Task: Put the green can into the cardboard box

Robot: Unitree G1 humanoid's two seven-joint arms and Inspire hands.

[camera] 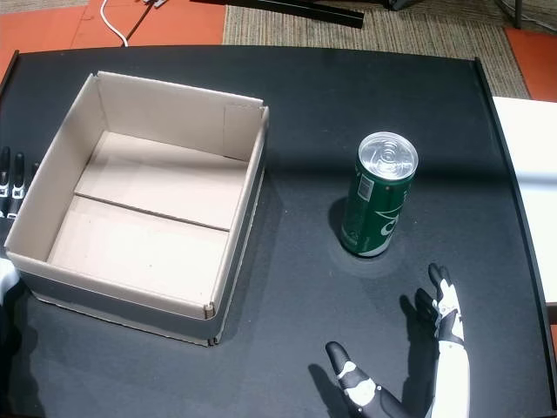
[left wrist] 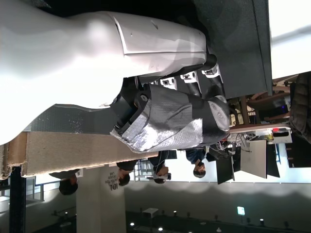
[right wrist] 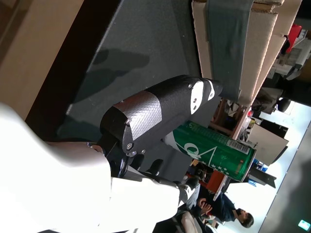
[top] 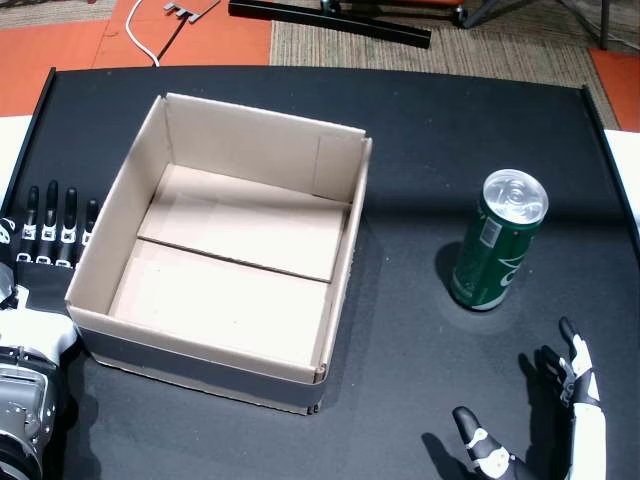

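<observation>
The green can (top: 497,243) (camera: 377,207) stands upright on the black table, right of the cardboard box (top: 232,250) (camera: 139,205), which is open-topped and holds nothing. In both head views my right hand (top: 560,425) (camera: 426,366) is open at the bottom right, fingers spread, a short way in front of the can and not touching it. The right wrist view shows the can (right wrist: 214,151) just beyond the thumb (right wrist: 160,114). My left hand (top: 55,228) is partly open beside the box's left wall; it also shows in the left wrist view (left wrist: 170,116).
The black table (top: 420,130) runs to its far edge, with orange floor and a woven mat beyond. A white cable (top: 140,35) and black bar (top: 330,20) lie on the floor. Several people (left wrist: 160,170) appear in the room in the wrist views.
</observation>
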